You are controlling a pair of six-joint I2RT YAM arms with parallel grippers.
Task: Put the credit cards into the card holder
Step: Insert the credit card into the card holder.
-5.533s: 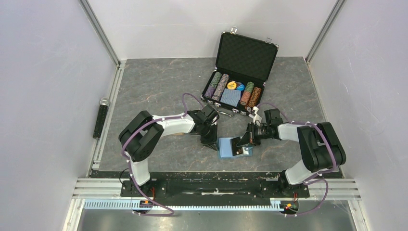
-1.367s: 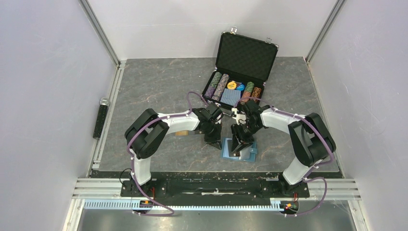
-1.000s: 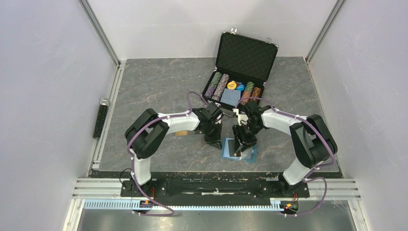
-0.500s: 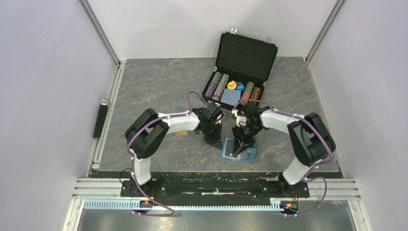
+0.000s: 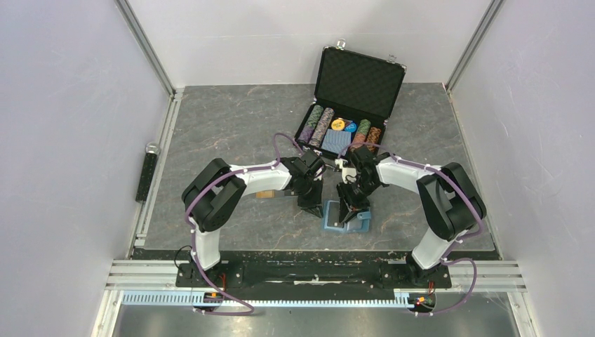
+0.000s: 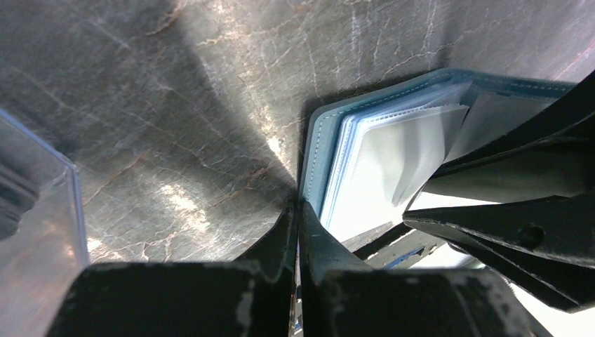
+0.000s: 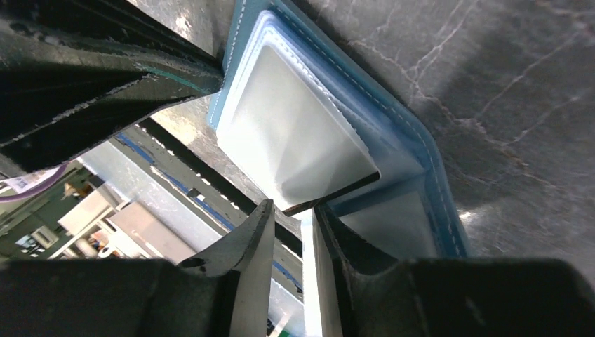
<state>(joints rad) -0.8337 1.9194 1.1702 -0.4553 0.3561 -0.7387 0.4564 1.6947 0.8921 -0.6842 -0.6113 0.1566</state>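
"Right end effector (image 7: 293,212) hangs over the open card holder (image 6: 317,147), jaws a little apart. A thin dark edge (image 7: 337,191) sits at the tips, but I can't tell whether it is pinched. What are you dealing with here?"

"Something soft and floppy, I'd judge. The holder lies open on the table (image 5: 231,126), near the front and between both arms. Its clear sleeves (image 7: 295,140) look thin, limp and slick, so they will buckle if you push on them. The cards should be light, stiff and slippery. Take one by a short end and slide it in flat along the sleeve mouth."

"And your left end effector (image 6: 298,219)?"

"Closed with nothing in it, its tip against the holder's teal rim at the corner. It seems to pin the cover, and the light holder would skate without that."

"What's nearby?"

"A small tan-orange card (image 5: 265,194) lies beside the left forearm, partly shadowed. Further back stands the open black case (image 5: 359,77) with poker chips (image 5: 319,125) and a blue deck (image 5: 337,142), well clear of the holder."

"So what's in the way?"

"Mostly your own arms. The two end effectors crowd the same small holder and nearly touch. Each also blocks the other's view of the sleeves."
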